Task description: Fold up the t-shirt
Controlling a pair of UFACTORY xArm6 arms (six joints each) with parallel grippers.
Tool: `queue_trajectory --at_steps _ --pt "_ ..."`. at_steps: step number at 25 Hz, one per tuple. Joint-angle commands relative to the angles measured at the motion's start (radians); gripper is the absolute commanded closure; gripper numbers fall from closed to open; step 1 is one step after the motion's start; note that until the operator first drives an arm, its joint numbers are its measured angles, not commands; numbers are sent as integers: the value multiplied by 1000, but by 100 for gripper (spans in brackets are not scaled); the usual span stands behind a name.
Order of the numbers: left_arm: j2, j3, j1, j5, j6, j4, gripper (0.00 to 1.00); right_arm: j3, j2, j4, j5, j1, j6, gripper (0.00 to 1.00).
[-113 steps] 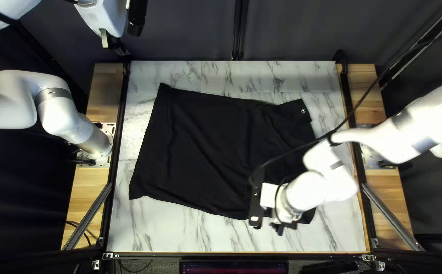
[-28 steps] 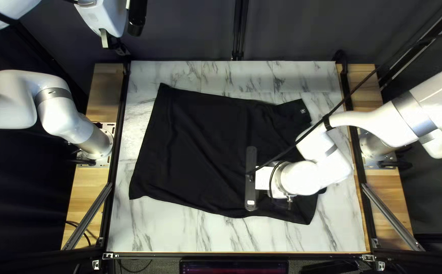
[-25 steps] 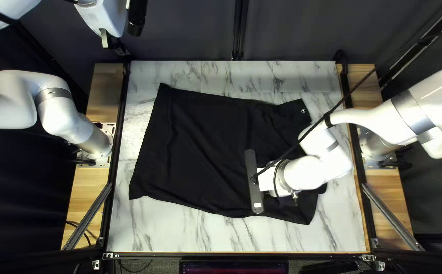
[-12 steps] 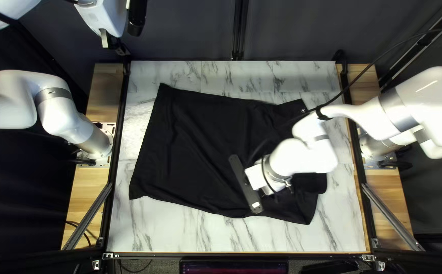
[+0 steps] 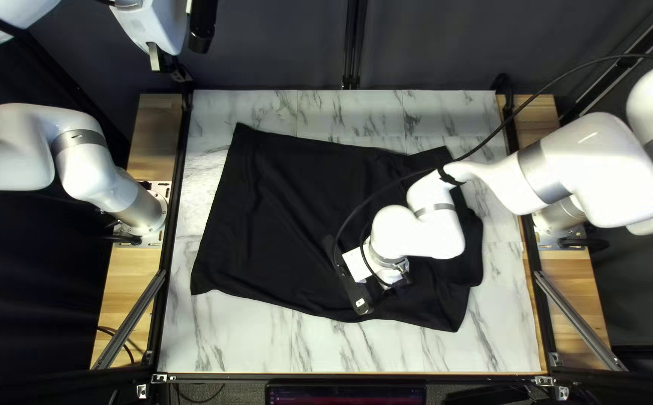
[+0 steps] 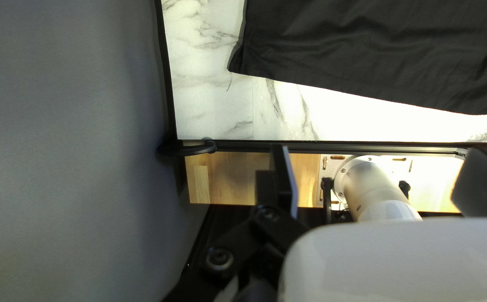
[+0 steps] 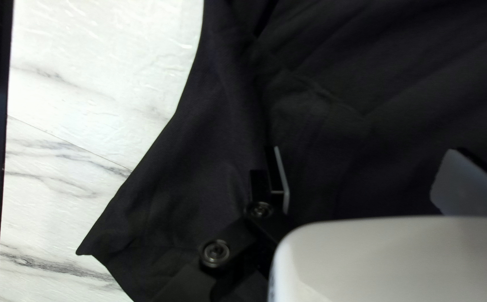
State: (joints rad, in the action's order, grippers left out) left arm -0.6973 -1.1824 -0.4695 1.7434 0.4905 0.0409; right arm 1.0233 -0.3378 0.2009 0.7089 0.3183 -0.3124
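Shirt (image 5: pixel 289 217): black matte cloth, soft ripples, roughly four-sided, spread across middle of table (image 5: pixel 244 341) (top white, grey-veined like marble). Right gripper (image 5: pixel 400 279): over shirt, table's near half, fingers apart; contact with cloth unclear. Left gripper (image 5: pixel 167 64): by table's far left corner, fingers apart. Wood strips (image 5: pixel 577 315) flank table.

A dark curtain (image 5: pixel 274 52) backs the marbled table (image 5: pixel 236 341), a screen (image 5: pixel 345 394) by its near edge.
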Motion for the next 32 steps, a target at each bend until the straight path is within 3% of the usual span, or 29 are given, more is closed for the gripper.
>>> queue_trajectory --at_steps 1,3,4,7,16,25,32 --pt "0 0 0 0 0 0 0 2 -4 -1 -4 0 1 27" --pt "0 0 0 0 0 0 0 5 -10 -2 -8 -2 -2 61" --pt "0 0 0 0 0 0 0 6 -11 -2 -9 -2 -3 94" --pt "0 0 0 0 0 0 0 17 -21 -3 -7 -4 -5 99" --pt "0 0 0 0 0 0 0 11 -6 -27 -6 0 19 100" --pt "0 0 0 0 0 0 0 -22 92 -125 51 12 174 100" --pt "0 0 0 0 0 0 0 -8 99 -205 78 23 307 100"
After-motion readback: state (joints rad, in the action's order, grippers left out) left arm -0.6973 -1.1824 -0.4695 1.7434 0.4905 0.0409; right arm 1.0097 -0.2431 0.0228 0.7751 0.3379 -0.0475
